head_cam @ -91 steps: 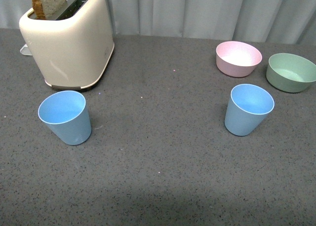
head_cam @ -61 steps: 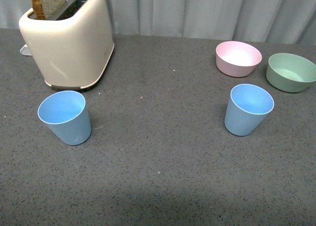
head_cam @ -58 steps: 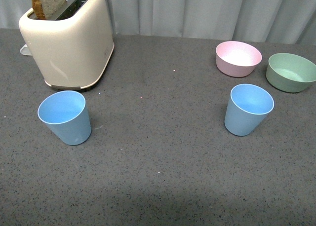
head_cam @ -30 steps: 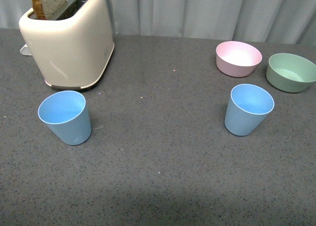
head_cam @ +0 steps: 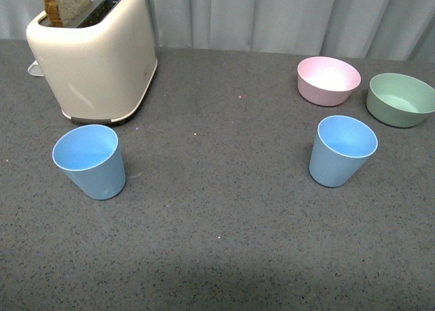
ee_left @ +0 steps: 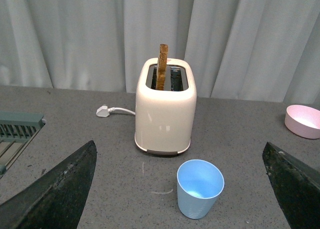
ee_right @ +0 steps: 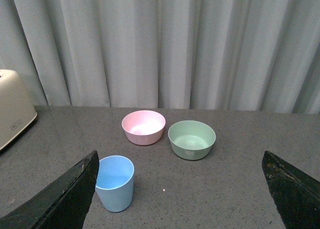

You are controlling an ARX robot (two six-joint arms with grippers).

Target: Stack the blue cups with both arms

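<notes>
Two light-blue cups stand upright and apart on the dark grey table. One blue cup (head_cam: pixel 90 161) is at the left, just in front of the toaster; the left wrist view shows it (ee_left: pixel 199 188) between the wide-spread black jaws of my left gripper (ee_left: pixel 182 189), which is open, back from it and empty. The other blue cup (head_cam: pixel 341 151) is at the right, near the bowls. In the right wrist view this cup (ee_right: pixel 114 183) sits beside one jaw of my right gripper (ee_right: pixel 180 191), also open and empty. Neither arm shows in the front view.
A cream toaster (head_cam: pixel 95 53) with a slice of bread (head_cam: pixel 66 1) sticking up stands at the back left, its plug (ee_left: pixel 103 110) lying beside it. A pink bowl (head_cam: pixel 328 81) and a green bowl (head_cam: pixel 401 100) sit at the back right. A grey curtain hangs behind the table.
</notes>
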